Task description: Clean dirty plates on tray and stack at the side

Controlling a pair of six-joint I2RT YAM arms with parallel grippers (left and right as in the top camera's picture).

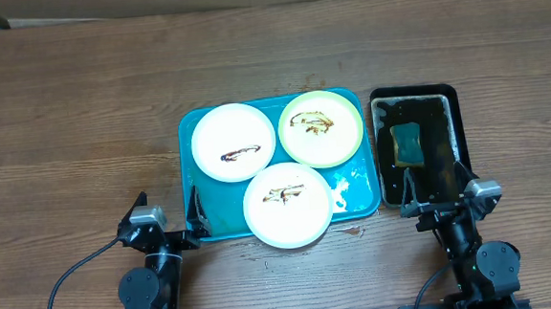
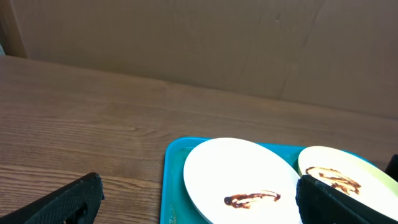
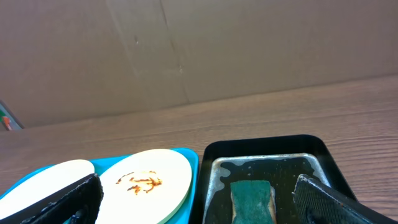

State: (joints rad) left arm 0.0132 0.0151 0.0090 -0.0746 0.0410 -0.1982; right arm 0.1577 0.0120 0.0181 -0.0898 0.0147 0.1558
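Three plates lie on the turquoise tray (image 1: pixel 197 121). A white plate (image 1: pixel 234 143) with a brown smear is at the tray's left; it also shows in the left wrist view (image 2: pixel 239 177). A pale yellow-green plate (image 1: pixel 320 126) with sauce is at the back right and also shows in the right wrist view (image 3: pixel 149 183). A second white plate (image 1: pixel 288 206) with a smear overhangs the tray's front edge. My left gripper (image 1: pixel 169 217) is open and empty at the tray's front left. My right gripper (image 1: pixel 441 197) is open and empty at the black tray's front end.
A narrow black tray (image 1: pixel 450 101) holding water and a green sponge (image 1: pixel 408 144) stands right of the turquoise tray; the sponge also shows in the right wrist view (image 3: pixel 252 199). A cardboard wall (image 2: pixel 199 43) stands behind the wooden table (image 1: pixel 72 119).
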